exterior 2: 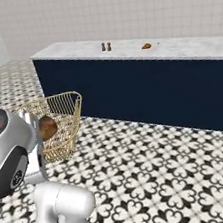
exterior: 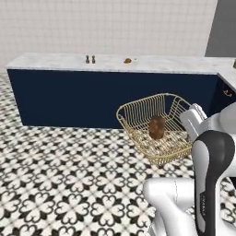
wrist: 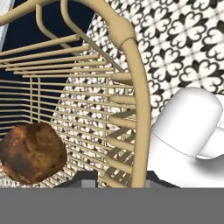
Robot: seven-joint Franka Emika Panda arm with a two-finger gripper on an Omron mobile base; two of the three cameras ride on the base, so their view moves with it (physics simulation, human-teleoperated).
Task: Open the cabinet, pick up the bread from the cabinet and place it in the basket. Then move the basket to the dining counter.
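Observation:
The pale gold wire basket point(exterior: 138, 109) point(exterior 2: 65, 96) hangs tilted above the patterned floor, in front of the dining counter point(exterior: 55, 61) point(exterior 2: 185, 48). Inside it lies the bread point(exterior: 156, 127) point(exterior 2: 47, 127) point(wrist: 33, 152), a dark brown lump. My gripper point(wrist: 120, 179) is shut on the basket's side wall point(wrist: 135, 87), at the side nearest my arm, with one finger inside and one outside the wire. The dining counter has a white marble top over a plain navy front and stands a short way beyond the basket. The cabinet is out of view.
On the dining counter sit two small shakers point(exterior: 90, 59) point(exterior 2: 106, 46) and an orange-brown pastry point(exterior: 127, 60) point(exterior 2: 146, 46). A navy drawer front with a brass pull point(exterior: 226, 92) adjoins the counter's right end. Black-and-white tiled floor point(exterior: 60, 184) lies open to the left.

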